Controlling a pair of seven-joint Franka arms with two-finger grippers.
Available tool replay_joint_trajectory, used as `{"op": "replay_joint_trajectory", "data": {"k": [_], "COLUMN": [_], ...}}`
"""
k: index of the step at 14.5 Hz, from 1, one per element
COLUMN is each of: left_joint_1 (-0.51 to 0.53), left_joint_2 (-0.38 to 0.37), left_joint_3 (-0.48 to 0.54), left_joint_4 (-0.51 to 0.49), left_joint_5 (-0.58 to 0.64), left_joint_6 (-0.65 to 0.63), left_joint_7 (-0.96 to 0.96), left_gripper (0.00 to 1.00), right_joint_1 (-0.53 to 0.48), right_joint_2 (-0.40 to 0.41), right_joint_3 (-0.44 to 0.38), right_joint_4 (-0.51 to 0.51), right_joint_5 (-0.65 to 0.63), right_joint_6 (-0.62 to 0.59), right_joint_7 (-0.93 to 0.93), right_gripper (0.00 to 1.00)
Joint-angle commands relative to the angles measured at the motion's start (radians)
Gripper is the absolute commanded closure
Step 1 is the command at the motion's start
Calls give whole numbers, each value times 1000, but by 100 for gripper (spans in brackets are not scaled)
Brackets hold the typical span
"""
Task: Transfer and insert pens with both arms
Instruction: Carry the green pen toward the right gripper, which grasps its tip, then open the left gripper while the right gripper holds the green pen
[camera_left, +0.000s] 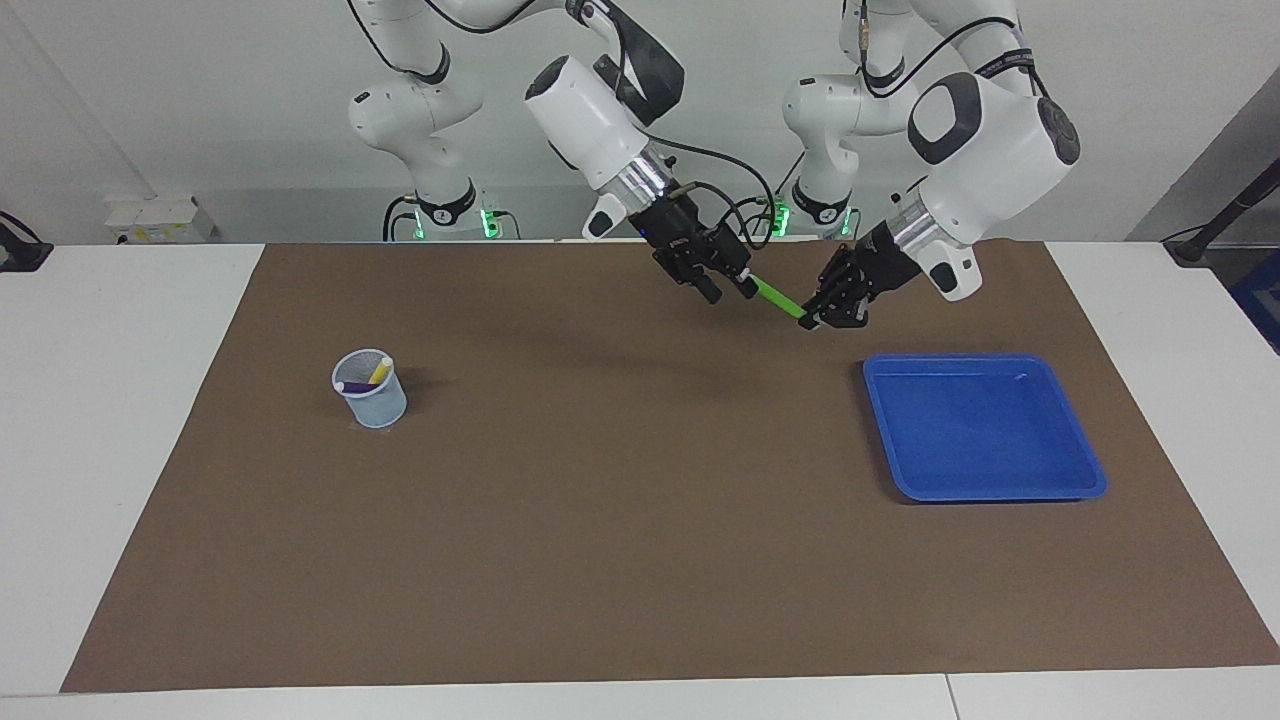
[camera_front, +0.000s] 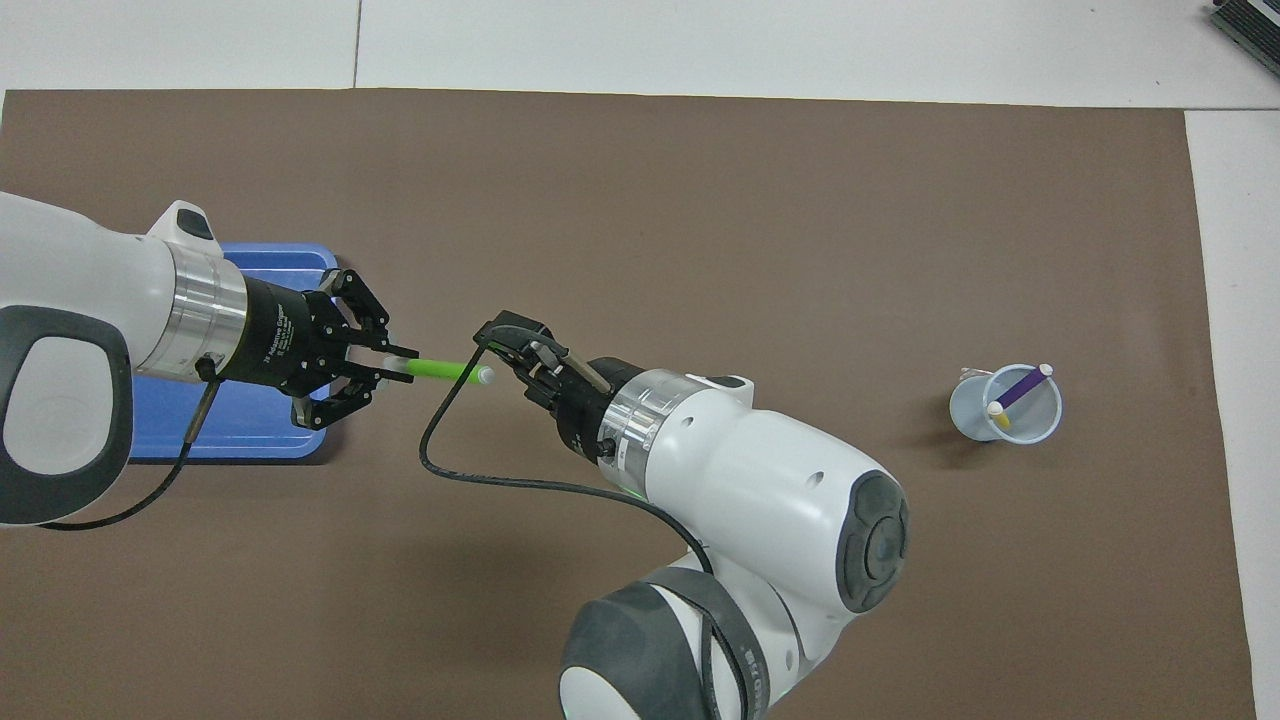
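My left gripper (camera_left: 816, 318) (camera_front: 404, 366) is shut on the green pen (camera_left: 778, 298) (camera_front: 440, 370) and holds it in the air over the brown mat, beside the blue tray (camera_left: 985, 430) (camera_front: 270, 435). The pen's whitish end points at my right gripper (camera_left: 729, 293) (camera_front: 505, 352), which nears it over the mat. The right fingers stand apart by that end; whether they touch it I cannot tell. The purple pen (camera_left: 355, 387) (camera_front: 1022, 387) and the yellow pen (camera_left: 380, 371) (camera_front: 1000, 414) stand in a light blue cup (camera_left: 372, 398) (camera_front: 1008, 425) toward the right arm's end.
A brown mat (camera_left: 600, 520) (camera_front: 700, 200) covers most of the white table. The blue tray holds nothing. Both arms lean in over the mat's edge nearest the robots.
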Motion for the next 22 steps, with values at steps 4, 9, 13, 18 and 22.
{"op": "replay_joint_trajectory", "data": {"k": [4,9,13,18,22], "left_joint_1": [-14,-15,-20,-20,-18], "left_joint_2": [-43,-44,-44,-46,-49], "left_joint_3": [10,10,10,10,10], "left_joint_4": [-52,-52,-52,-52,-52], "left_joint_5": [-21,-24,-27,-27,-27], "left_joint_6": [32,40,40,38,38], "left_joint_7": [-31,-71,-71,-74,-74], "left_gripper": [100,100,100,100,100], "right_joint_1": [36,52,50,41,39], "right_joint_2": [9,7,9,12,12], "right_joint_3": [-1,-1,-1,-2,-1], "right_joint_4": [28,21,20,21,20], "right_joint_5": [17,17,17,17,17], "right_joint_6": [10,8,8,10,10], "right_joint_7": [43,35,23,21,26], "right_gripper": [26,29,41,47,68]}}
